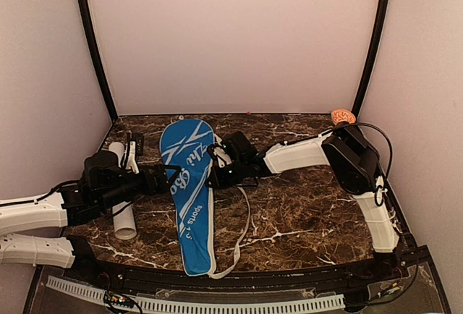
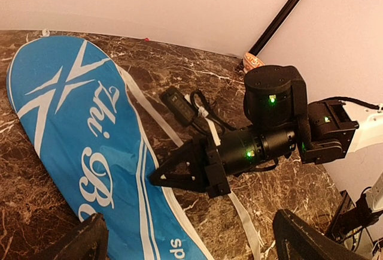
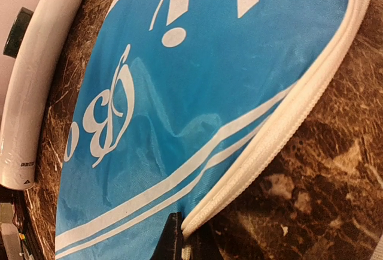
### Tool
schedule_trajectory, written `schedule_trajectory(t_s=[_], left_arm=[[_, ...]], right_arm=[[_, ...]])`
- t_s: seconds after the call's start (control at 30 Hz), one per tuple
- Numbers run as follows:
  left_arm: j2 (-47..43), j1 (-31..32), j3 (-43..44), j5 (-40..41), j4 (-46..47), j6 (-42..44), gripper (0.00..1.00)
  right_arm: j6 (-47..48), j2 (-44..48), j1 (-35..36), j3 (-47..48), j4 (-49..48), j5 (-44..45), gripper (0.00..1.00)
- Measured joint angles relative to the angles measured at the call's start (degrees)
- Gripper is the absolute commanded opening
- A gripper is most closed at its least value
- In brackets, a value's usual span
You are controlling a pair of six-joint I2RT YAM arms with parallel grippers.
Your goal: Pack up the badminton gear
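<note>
The blue racket cover (image 1: 189, 184) with white lettering lies flat on the marble table, its narrow end toward the arms. My right gripper (image 1: 211, 172) is shut on the cover's white zipper edge (image 3: 263, 152); its tips (image 3: 188, 239) pinch that edge, and it also shows in the left wrist view (image 2: 154, 178). My left gripper (image 1: 172, 174) is open over the cover's left side, its fingers (image 2: 81, 243) spread wide and holding nothing. The long white tube (image 1: 121, 198) lies left of the cover, partly under the left arm. The white strap (image 1: 244, 231) trails to the right. No rackets or shuttlecocks are in view.
A small orange-patterned bowl (image 1: 343, 116) sits in the far right corner and shows in the left wrist view (image 2: 252, 62). Pale walls and black frame posts (image 1: 92, 39) enclose the table on three sides. Bare marble (image 1: 311, 213) lies right of the cover.
</note>
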State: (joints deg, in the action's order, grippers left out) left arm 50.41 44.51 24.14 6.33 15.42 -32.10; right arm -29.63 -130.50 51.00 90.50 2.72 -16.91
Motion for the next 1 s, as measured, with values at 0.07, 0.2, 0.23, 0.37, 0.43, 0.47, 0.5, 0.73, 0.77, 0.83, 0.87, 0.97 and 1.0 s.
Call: schedule_trajectory(t_s=[0.07,0.2,0.23,0.37,0.43,0.47,0.5,0.73,0.77,0.83,0.87,0.97,1.0], left_arm=[[0.44,-0.37,0.02,-0.26,-0.90,0.00,0.99],[3.06,-1.44,1.05,-1.68,-3.65,-0.15,0.99],[3.89,-1.86,1.49,-2.29,-4.04,-0.22,0.99],[7.56,-3.54,4.11,-4.87,-5.79,-0.72,0.99],[8.90,-3.89,5.16,-5.97,-6.27,-0.96,0.99],[9.55,-4.07,5.88,-6.56,-6.91,-0.98,0.99],[10.14,-4.26,6.60,-6.99,-7.43,-0.98,0.99],[15.96,-8.48,16.06,-10.78,-14.64,1.31,0.99],[16.76,-9.73,17.44,-11.37,-15.76,1.77,0.99],[18.25,-12.24,20.11,-12.31,-17.66,2.89,0.99],[18.93,-13.53,21.53,-12.87,-18.91,3.50,0.99],[20.35,-16.26,25.33,-13.62,-22.12,5.14,0.99],[20.76,-17.05,26.69,-13.86,-23.15,5.77,0.99]], right_arm=[[-0.44,-1.53,-0.15,2.49,0.70,-0.07,0.00],[-2.62,-4.55,-0.55,6.86,0.11,-0.26,0.00],[-3.21,-5.09,-0.55,7.63,-0.20,-0.26,0.01],[-4.90,-5.49,-0.74,8.70,-0.63,-0.57,0.30],[-4.76,-5.22,-1.01,8.48,-1.49,-0.90,0.44],[-4.74,-4.72,-1.25,7.85,-1.99,-1.03,0.49],[-4.44,-3.72,-1.62,6.43,-2.78,-1.20,0.54],[-0.13,12.87,-6.34,-5.88,-2.23,0.04,0.75],[0.72,16.04,-7.04,-7.23,-2.08,0.52,0.79],[2.47,22.45,-8.55,-9.84,-2.25,1.68,0.84],[3.34,25.59,-9.27,-11.13,-2.14,2.12,0.87],[5.73,33.53,-11.23,-14.36,-0.94,3.87,0.99],[6.88,36.44,-12.11,-15.91,-0.35,4.57,1.00]])
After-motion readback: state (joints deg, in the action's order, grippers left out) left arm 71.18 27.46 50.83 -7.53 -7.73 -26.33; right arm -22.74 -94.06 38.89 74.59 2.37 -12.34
